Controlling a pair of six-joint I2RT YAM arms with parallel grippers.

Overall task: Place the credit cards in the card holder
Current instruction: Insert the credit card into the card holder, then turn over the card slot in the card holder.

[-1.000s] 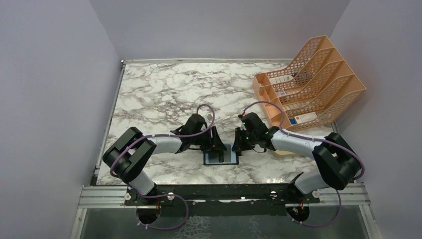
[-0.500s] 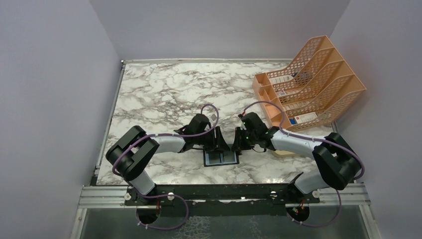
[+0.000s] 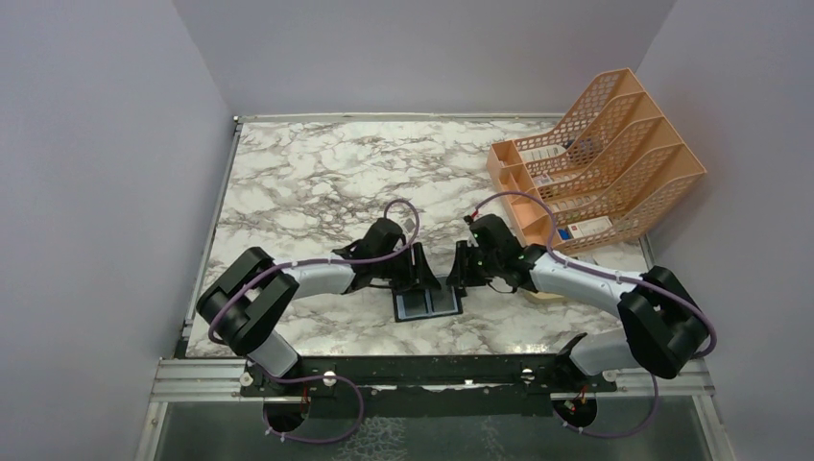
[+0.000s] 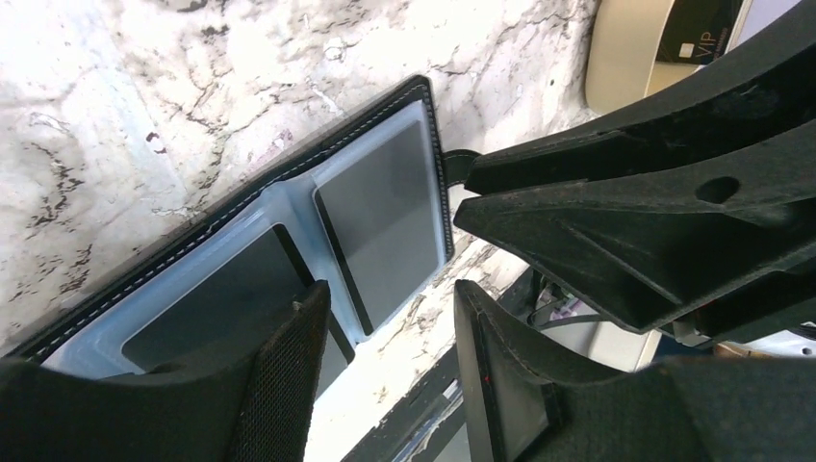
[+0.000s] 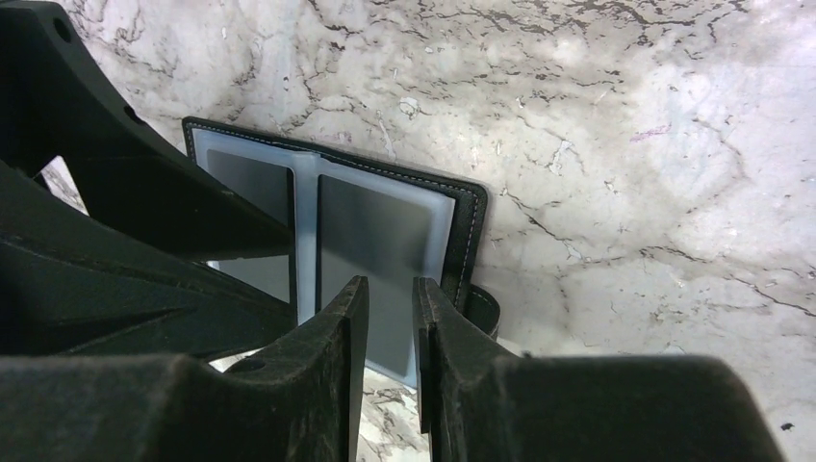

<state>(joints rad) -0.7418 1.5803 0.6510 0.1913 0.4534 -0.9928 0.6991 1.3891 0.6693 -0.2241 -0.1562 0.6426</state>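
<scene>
A: Card holder (image 3: pixel 427 304)?
B: Spread open flat on the desk (image 3: pixel 317 173), near the front edge, clear pockets (image 5: pixel 370 231) facing up (snap tab (image 5: pixel 481 308) sticks out one side).
A: Left fingers (image 4: pixel 279 385)?
B: Apart, nothing between them, one tip over a pocket.
A: Right fingers (image 5: pixel 351 337)?
B: Slim gap, gripping nothing, above the other pocket. Whether the pockets are filled, cannot tell.

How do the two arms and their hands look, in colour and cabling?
The left arm and right arm: black joints, white links, a purple cable looped along each. The left hand and right hand: black, two tapered fingers.
</scene>
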